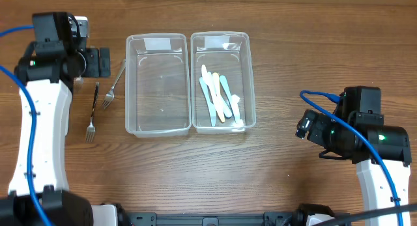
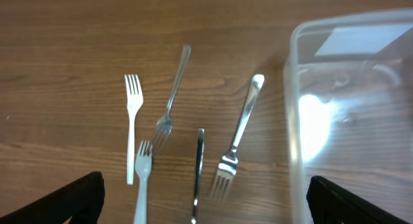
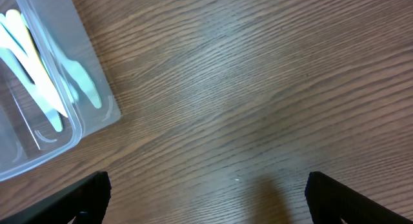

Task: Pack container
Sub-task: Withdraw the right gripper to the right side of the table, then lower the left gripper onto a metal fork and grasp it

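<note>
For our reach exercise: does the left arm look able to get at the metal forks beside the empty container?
Probably yes: the left claw hangs open near the forks, nothing covers them, the container stands aside.

A robotics lab or test bench is suggested rather than a home: two white-and-black robot arms (image 1: pixel 45 122) fed by blue cables (image 1: pixel 319 93) are set at a brown wood-grain table (image 1: pixel 273 180), where clear rectangular plastic containers (image 1: pixel 156 89) and silver metal forks (image 1: pixel 93 115) are laid out
</note>
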Controlling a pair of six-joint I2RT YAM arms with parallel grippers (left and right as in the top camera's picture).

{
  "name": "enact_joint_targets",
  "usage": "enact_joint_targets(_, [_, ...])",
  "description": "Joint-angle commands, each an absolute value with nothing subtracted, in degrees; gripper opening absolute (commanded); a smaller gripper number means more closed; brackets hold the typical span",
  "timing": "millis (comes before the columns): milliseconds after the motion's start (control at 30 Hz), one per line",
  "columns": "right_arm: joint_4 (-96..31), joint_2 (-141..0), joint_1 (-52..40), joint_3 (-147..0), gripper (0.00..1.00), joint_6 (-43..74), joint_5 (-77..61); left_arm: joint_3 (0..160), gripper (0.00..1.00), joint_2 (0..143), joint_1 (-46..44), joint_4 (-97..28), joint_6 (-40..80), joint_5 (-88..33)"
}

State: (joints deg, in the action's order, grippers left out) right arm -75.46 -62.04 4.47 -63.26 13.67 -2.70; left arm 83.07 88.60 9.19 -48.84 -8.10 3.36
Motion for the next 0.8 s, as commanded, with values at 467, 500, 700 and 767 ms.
enact_joint_targets(467, [-74.6,-61.9,4.5,-63.7,0.99,13.3,-2.0,84.6,1.00,111.1,12.1,-40.3,-24.7,-3.1])
enact_joint_targets(500, [-74.6,-61.9,4.5,-63.7,0.99,13.3,-2.0,84.6,1.00,112.0,11.5,-40.5,-25.7,-3.0])
enact_joint_targets(700, [-74.6,-61.9,4.5,-63.7,0.99,13.1,-2.0,84.6,1.00,116.3,7.7,-40.9,-28.1,-2.6])
enact_joint_targets(767, [-74.6,-61.9,4.5,-63.7,0.99,13.1,-2.0,84.6,1.00,117.6,7.1,-41.0,-28.1,-2.6])
